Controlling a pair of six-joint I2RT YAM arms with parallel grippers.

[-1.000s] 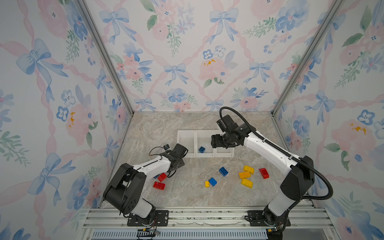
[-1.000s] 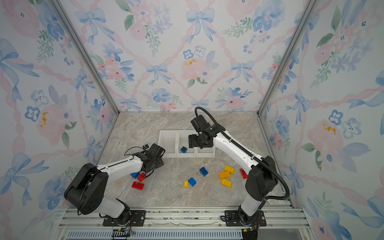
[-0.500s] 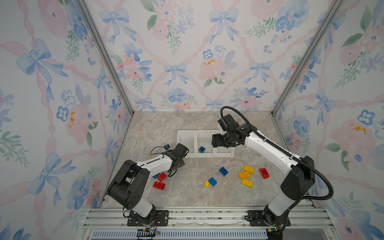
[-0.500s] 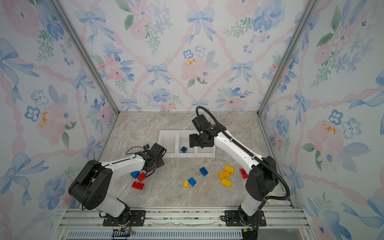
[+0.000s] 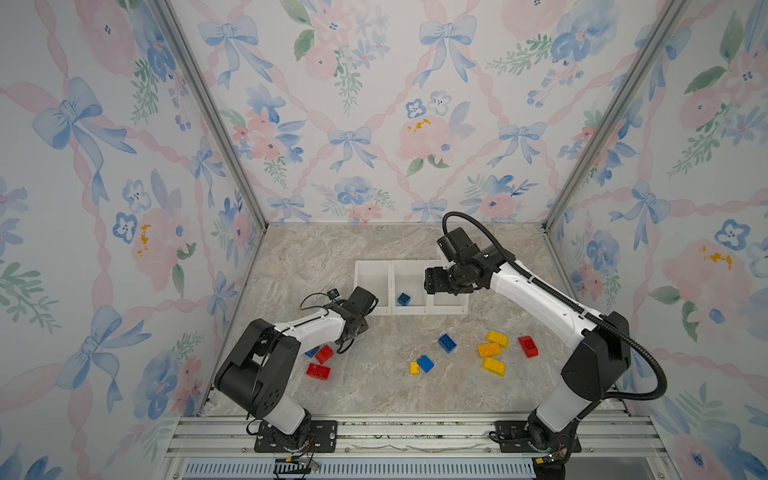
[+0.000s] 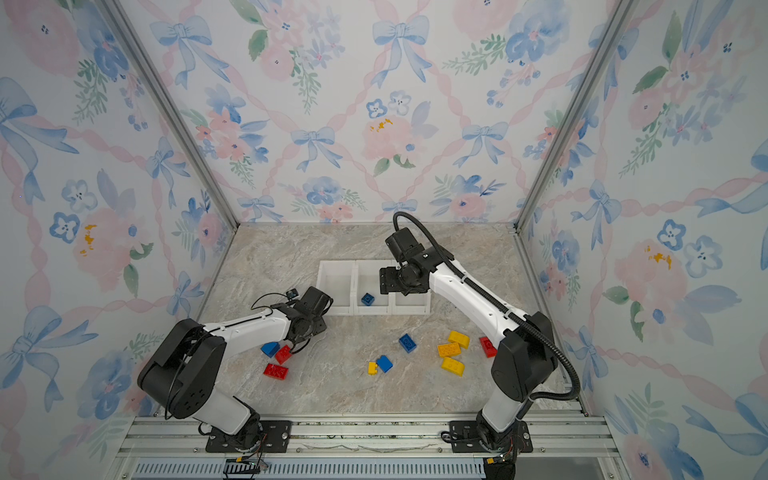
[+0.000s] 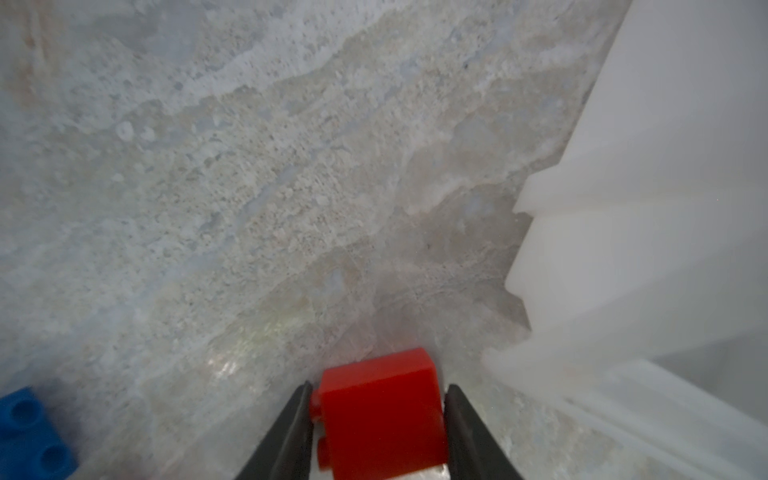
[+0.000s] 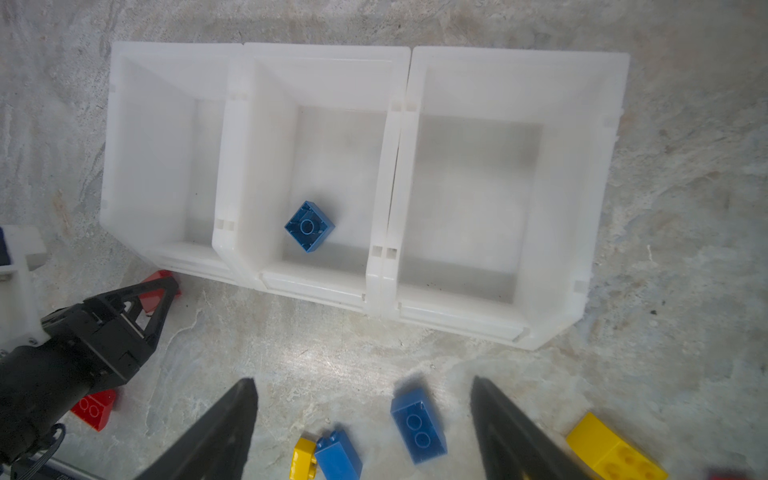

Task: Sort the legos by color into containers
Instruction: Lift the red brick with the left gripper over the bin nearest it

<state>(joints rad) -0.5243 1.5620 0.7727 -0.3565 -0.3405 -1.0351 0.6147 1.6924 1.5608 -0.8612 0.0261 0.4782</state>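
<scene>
**Left end effector clamping a red brick; right one hanging open above the bins**

In both top views, the left end effector [image 5: 341, 348] is reaching down at the left of the marbled grey desk [image 5: 374, 390]. Its tips are meeting a small red studded plastic brick [image 5: 324, 353], near the left end of the row of three white open-top plastic bins [image 5: 391, 291]. A blue square plastic brick [image 5: 403, 298] is lying in the middle bin. The right end effector [image 5: 434, 282] is hovering above the row's right part. Loose red, blue and yellow bricks [image 5: 488, 349] are lying scattered nearer on the desk.

In the left wrist view, both dark fingers [image 7: 299, 424] are pressing opposite sides of the red brick, grasping it. Another blue brick [image 7: 29, 432] is sitting close by, and a white bin wall is standing just beside.

In the right wrist view, the right end effector is looking down on all three bins with its fingers [image 8: 232, 415] spread wide, released. The blue square brick is lying studs-down in the middle bin.
</scene>
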